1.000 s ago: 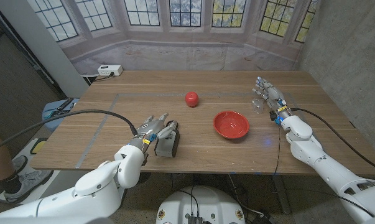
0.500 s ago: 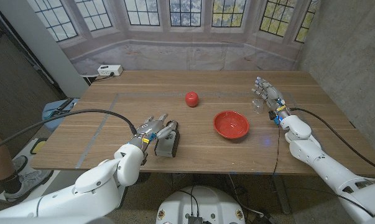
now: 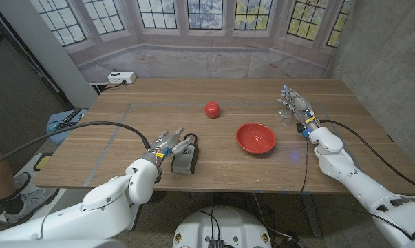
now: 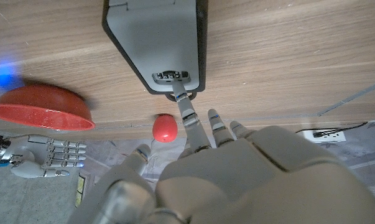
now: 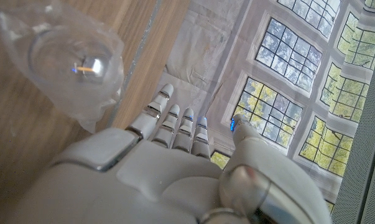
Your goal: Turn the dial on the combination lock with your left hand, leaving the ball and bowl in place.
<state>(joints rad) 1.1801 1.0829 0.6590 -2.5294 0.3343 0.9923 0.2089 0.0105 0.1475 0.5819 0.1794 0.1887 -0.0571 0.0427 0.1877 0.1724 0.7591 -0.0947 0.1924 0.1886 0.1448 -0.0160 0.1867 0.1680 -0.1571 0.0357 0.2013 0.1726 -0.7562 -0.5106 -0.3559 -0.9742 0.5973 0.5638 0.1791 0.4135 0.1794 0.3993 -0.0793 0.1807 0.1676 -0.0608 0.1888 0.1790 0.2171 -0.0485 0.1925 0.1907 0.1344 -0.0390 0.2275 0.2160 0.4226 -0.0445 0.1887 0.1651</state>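
Observation:
The combination lock (image 3: 182,162), a grey block with a metal shackle, lies near the table's front edge. My left hand (image 3: 163,147) sits just left of it, fingers stretched toward it. In the left wrist view one fingertip (image 4: 178,94) touches the lock (image 4: 159,37) at its row of dials (image 4: 168,76); the other fingers and thumb stay off it. The red ball (image 3: 212,109) (image 4: 165,127) lies mid-table and the red bowl (image 3: 255,138) (image 4: 41,109) to its right. At the far right my right hand (image 3: 294,105) (image 5: 156,168) holds nothing, fingers straight and apart.
A clear plastic object (image 3: 285,116) (image 5: 63,59) stands on the table right beside my right hand. A white power strip (image 3: 121,78) lies at the table's back left corner. Black cables run off both arms over the table's side edges. A person's leg (image 3: 4,182) shows at picture left.
My left hand's fingers have drawn back a little from the lock's top, so the shackle shows. Ball, bowl and right hand stay put.

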